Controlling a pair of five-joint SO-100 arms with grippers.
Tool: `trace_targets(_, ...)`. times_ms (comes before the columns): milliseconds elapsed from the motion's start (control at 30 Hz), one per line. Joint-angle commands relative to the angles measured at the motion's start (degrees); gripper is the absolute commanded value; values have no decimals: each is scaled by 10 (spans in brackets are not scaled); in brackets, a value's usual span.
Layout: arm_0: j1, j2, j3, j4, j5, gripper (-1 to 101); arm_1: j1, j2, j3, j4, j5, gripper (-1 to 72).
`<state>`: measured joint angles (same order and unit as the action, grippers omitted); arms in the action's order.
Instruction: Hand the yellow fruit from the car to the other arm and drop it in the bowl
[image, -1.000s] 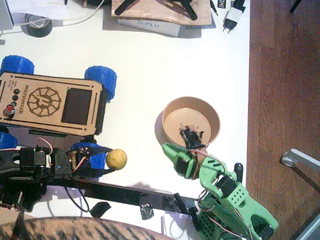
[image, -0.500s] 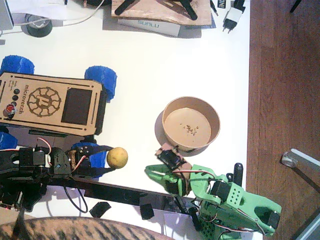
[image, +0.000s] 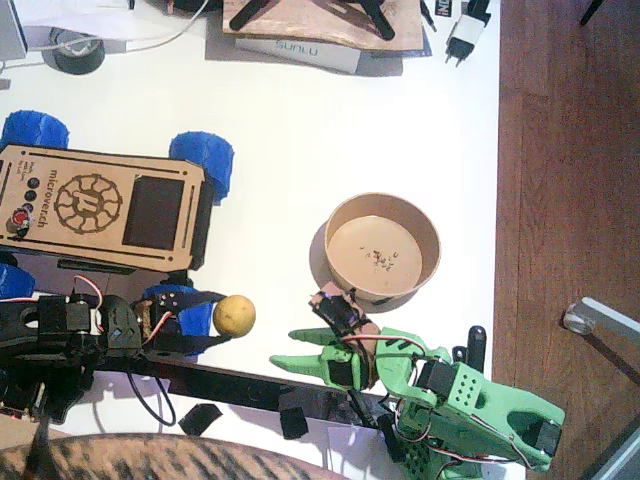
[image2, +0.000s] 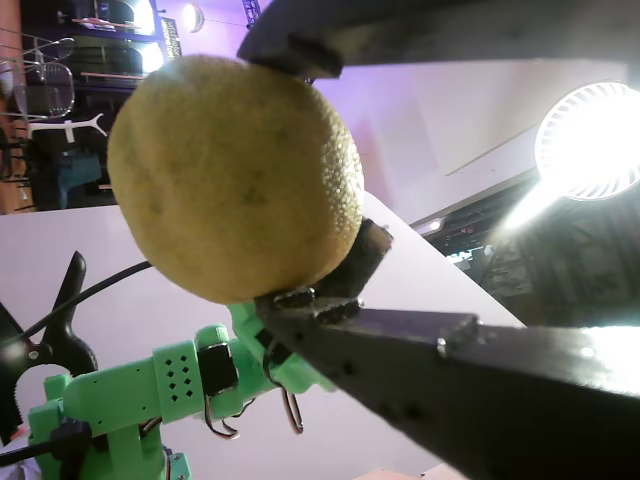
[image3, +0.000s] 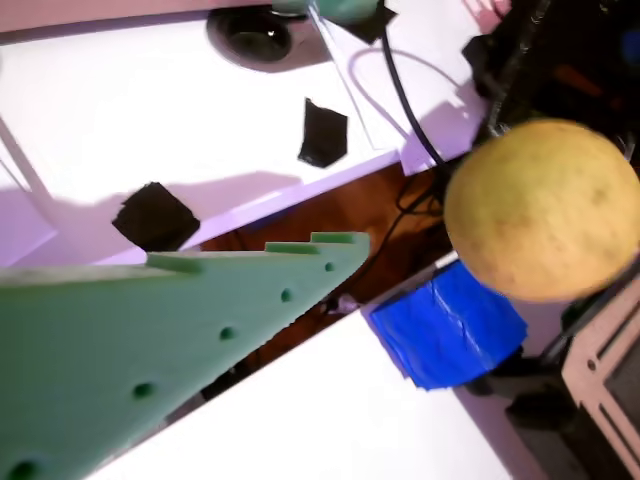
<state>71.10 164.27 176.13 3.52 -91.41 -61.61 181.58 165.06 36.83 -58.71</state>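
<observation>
The white bench (image: 300, 130) carries everything, with wood floor past its right edge. Largest on it is the car (image: 100, 208), a light-wood-topped rover with blue ribbed wheels, parked against the left edge. Along the near edge, the black left arm (image: 70, 345) reaches in from the left corner, and the green right arm (image: 470, 400) stands toward the right corner, its forearm stretched leftward. The tan bowl (image: 383, 248) sits right of centre, just beyond the green arm, with only a few dark crumbs inside.

The yellow fruit (image: 234, 315) is off the car and clamped in the left claw (image: 222, 318), just beside the car's near blue wheel; in a wrist view the lemon (image2: 235, 175) is pinched between the two dark jaws. The right claw (image: 300, 350) is spread wide, its pointed green fingers aimed at the fruit but apart from it, nothing between them. In a wrist view one green finger (image3: 200, 320) points toward the fruit with a clear gap left.

Judging by this, the pickup from the car is done. The handover is about to happen, not made. Left to do: close the green claw on the fruit, release the black one, carry it over the bowl, drop it.
</observation>
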Motion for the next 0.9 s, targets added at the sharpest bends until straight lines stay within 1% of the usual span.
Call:
trace_targets(0, 5, 17, -3, -11, -8, 0, 13, -18, -43, -17, 42, 287)
trace_targets(33, 5, 17, -2, -11, -8, 0, 19, -28, -47, -17, 77, 345)
trace_targets(67, 5, 17, -2, -11, -8, 0, 21, -38, -51, -20, 77, 349)
trace_targets(167, 5, 17, -2, -11, -8, 0, 20, -62, -62, -55, 73, 340)
trace_targets(300, 5, 17, -2, -11, -8, 1, 27, -109, -71, -148, 60, 332)
trace_targets(367, 5, 15, -2, -11, -8, 1, 33, -143, -83, -181, 61, 334)
trace_targets(567, 5, 13, -2, -12, -8, 1, 34, -210, -98, -246, 66, 342)
trace_targets(700, 5, 12, -2, -12, -8, 1, 33, -258, -112, -265, 68, 347)
trace_targets(800, 5, 12, -2, -11, -8, 1, 36, -304, -123, -298, 80, 348)
trace_targets(867, 5, 11, -2, -11, -8, 1, 36, -331, -134, -301, 95, 349)
